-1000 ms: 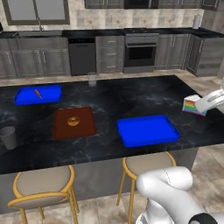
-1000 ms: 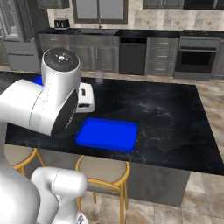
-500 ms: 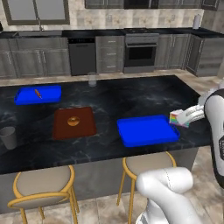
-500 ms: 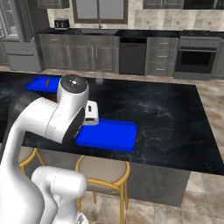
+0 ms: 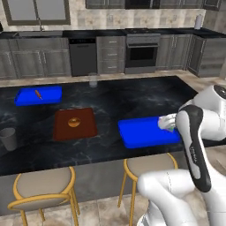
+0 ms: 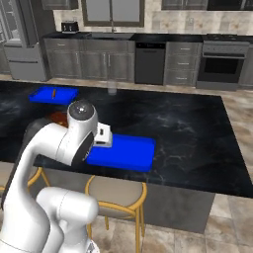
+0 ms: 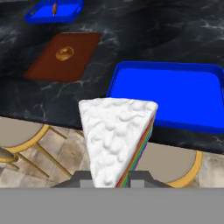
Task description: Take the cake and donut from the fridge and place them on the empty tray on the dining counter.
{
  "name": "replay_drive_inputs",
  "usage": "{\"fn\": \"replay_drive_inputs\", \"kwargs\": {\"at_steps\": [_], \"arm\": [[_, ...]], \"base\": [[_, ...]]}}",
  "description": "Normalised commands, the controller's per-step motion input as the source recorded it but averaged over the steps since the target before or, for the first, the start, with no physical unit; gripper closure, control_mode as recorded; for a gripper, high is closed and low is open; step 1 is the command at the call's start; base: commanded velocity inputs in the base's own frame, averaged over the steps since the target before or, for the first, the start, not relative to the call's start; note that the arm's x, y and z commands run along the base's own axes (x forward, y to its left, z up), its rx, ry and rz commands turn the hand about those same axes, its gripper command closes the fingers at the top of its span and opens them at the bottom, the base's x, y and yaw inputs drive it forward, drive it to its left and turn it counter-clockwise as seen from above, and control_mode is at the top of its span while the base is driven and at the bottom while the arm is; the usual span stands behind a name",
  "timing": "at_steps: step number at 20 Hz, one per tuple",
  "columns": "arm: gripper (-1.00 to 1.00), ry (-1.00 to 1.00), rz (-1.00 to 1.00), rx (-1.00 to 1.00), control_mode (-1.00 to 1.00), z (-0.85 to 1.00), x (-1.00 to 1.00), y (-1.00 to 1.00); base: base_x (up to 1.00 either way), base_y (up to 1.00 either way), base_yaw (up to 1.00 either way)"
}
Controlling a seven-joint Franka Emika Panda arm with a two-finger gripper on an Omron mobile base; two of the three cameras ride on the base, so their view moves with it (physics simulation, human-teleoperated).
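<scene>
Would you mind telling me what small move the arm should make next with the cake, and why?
Probably carry it forward over the tray before lowering. The hand is shut on the cake, which in the hand view hangs short of the tray's near rim, over the stools below the dining counter edge.
</scene>
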Motion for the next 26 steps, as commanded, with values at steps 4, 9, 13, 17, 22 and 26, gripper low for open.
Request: {"fn": "replay_drive_inputs", "kwargs": {"at_steps": [4,9,13,17,22,26], "arm": [[1.0,0.12,-0.13,-0.02,-1.0,-0.45,0.67,0.0],[1.0,0.11,-0.12,-0.01,-1.0,-0.45,0.51,0.0],[1.0,0.14,-0.07,0.0,-1.0,-0.26,0.44,0.0],[1.0,0.21,-0.02,0.0,-1.0,-0.29,0.44,0.0],[1.0,0.15,0.0,0.0,-1.0,-0.36,0.51,0.0],[1.0,0.07,0.0,0.0,-1.0,-0.29,0.43,0.0]], "base": [[0.0,0.0,0.0],[0.0,0.0,0.0],[0.0,0.0,0.0],[0.0,0.0,0.0],[0.0,0.0,0.0],[0.0,0.0,0.0]]}}
